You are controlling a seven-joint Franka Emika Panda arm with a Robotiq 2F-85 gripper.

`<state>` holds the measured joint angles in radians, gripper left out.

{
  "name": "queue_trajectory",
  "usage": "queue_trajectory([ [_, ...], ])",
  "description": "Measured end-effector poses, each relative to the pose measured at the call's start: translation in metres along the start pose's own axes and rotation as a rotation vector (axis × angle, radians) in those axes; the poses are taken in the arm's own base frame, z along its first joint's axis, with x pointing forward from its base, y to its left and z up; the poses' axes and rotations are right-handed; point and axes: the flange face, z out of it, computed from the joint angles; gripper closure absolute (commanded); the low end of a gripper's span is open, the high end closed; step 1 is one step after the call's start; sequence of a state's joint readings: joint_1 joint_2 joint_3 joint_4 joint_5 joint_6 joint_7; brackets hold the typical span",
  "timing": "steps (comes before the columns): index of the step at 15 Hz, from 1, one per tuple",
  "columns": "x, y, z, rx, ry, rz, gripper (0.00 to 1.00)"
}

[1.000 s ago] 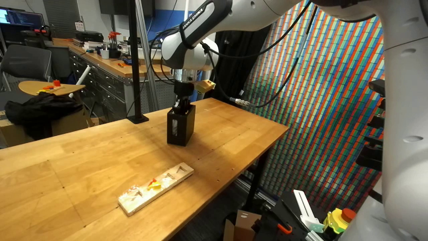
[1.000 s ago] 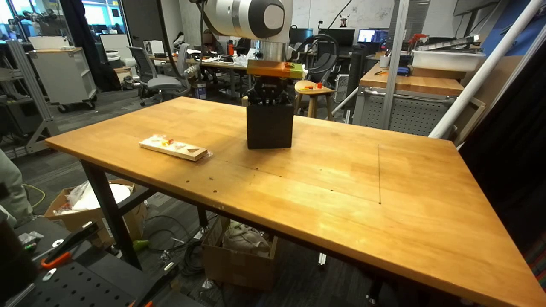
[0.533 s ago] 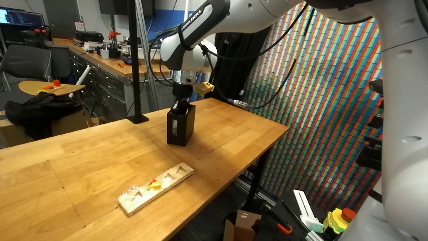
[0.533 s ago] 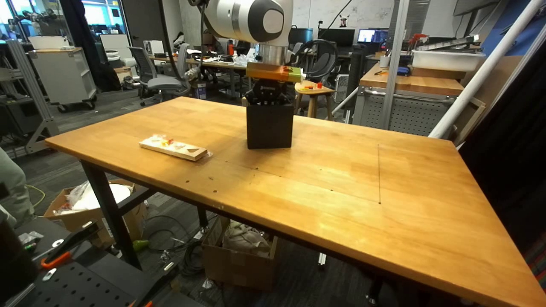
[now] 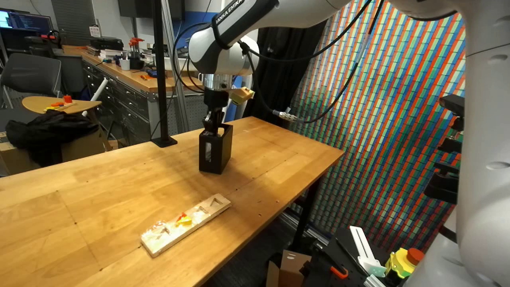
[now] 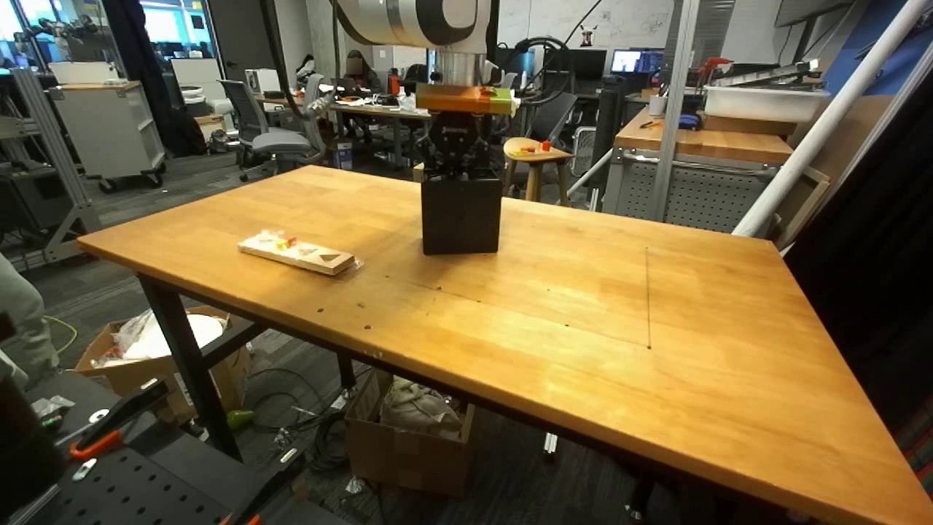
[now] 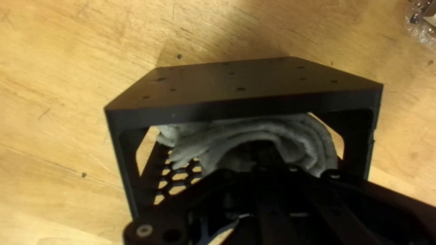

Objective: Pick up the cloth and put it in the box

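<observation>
The black box (image 5: 217,159) stands upright on the table in both exterior views; its plain face (image 6: 461,217) also shows. From above, in the wrist view, the box (image 7: 243,80) has an open top and a honeycomb wall. Inside it lies the white cloth (image 7: 311,147), folded and curled around the fingertips. My gripper (image 7: 265,146) points down into the opening with its fingers together. No cloth can be made out between them, though the very tips are dark and partly hidden. In an exterior view the gripper (image 5: 211,129) reaches just past the box's rim.
A long pale wooden tray (image 5: 201,217) with small coloured pieces and clear wrapping lies on the table, apart from the box. A black post (image 5: 160,87) rises at the table's far edge. The wooden tabletop (image 6: 554,313) surrounds the box.
The gripper dipped slightly into the box half a second ago and has since risen higher, its lower part still over the opening. Box and tray have not moved.
</observation>
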<state>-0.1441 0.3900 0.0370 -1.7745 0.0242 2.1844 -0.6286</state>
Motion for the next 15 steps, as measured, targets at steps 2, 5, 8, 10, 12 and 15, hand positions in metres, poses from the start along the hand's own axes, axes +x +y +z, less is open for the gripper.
queue_trajectory([
  [2,0.001,-0.003,-0.013,-0.025,-0.005,-0.007,0.97],
  [5,0.001,-0.008,-0.030,-0.056,-0.013,-0.021,0.97],
  [8,0.005,-0.012,-0.037,-0.070,-0.020,-0.036,0.97],
  [10,0.007,-0.014,-0.039,-0.073,-0.019,-0.042,0.97],
  [12,0.009,-0.014,-0.041,-0.074,-0.017,-0.043,0.97],
  [15,0.012,-0.011,-0.044,-0.076,-0.015,-0.042,0.97],
])
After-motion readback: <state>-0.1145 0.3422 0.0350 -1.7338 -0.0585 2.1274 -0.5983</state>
